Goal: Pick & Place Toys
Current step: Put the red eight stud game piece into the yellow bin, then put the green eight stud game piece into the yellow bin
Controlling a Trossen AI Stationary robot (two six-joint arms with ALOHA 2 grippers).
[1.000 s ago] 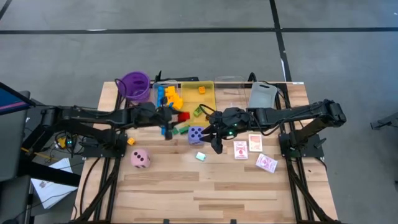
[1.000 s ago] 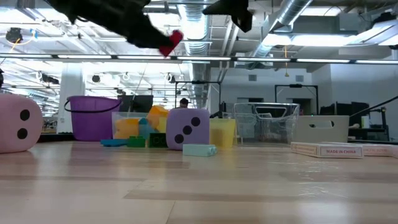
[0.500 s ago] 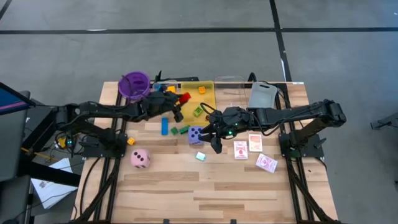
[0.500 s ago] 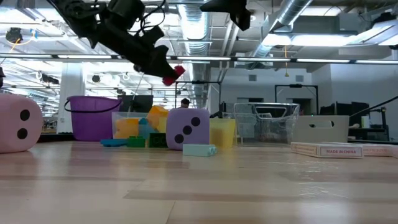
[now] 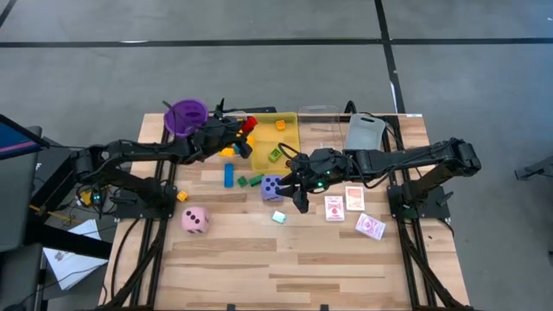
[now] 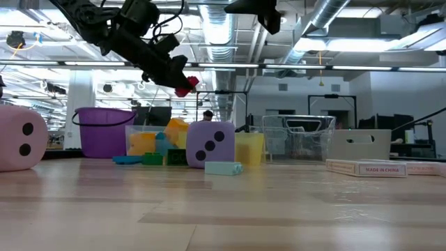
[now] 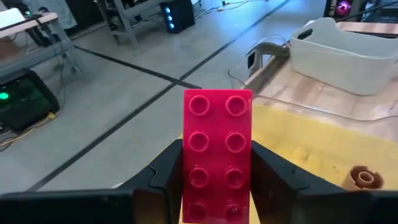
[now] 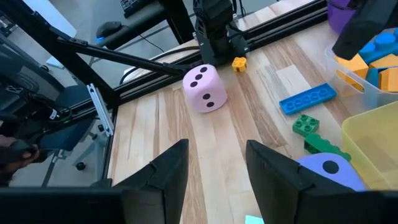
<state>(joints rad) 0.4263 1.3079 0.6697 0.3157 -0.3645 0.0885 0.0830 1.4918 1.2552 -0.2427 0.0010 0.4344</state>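
Note:
My left gripper (image 5: 244, 131) is shut on a red studded brick (image 7: 217, 137) in the air above the left rim of the yellow tray (image 5: 281, 138), beside the clear tray of yellow and blue blocks (image 6: 157, 143). The low view shows this brick (image 6: 185, 84) well above the table. My right gripper (image 8: 217, 180) hovers open above the table with nothing between its fingers, just right of the purple die (image 5: 272, 186). On the wood rest a pink die (image 5: 195, 219), a flat blue block (image 5: 228, 176), green blocks (image 5: 248, 180), a teal block (image 5: 278, 217) and red-patterned cards (image 5: 346, 203). My left gripper pinches the red brick by its two long sides (image 7: 188, 177), one finger on each. The fingers reach from the table's left, slanting a little downward, and lie along the brick. It juts out past the fingertips (image 7: 174, 162), studs up, lifted clear of the trays.
A purple cup (image 5: 186, 117) stands at the far left. An empty clear tray (image 5: 320, 121) and a grey tray (image 5: 365, 131) line the far edge to the right. A small orange piece (image 7: 362, 177) lies in the yellow tray. Bare wood fills the near half.
My left gripper has carried the red brick toward the table's far edge, from above the loose blocks to the yellow tray's left rim, sinking a little and swinging round as it went. The brick stays pinched and clear of everything.

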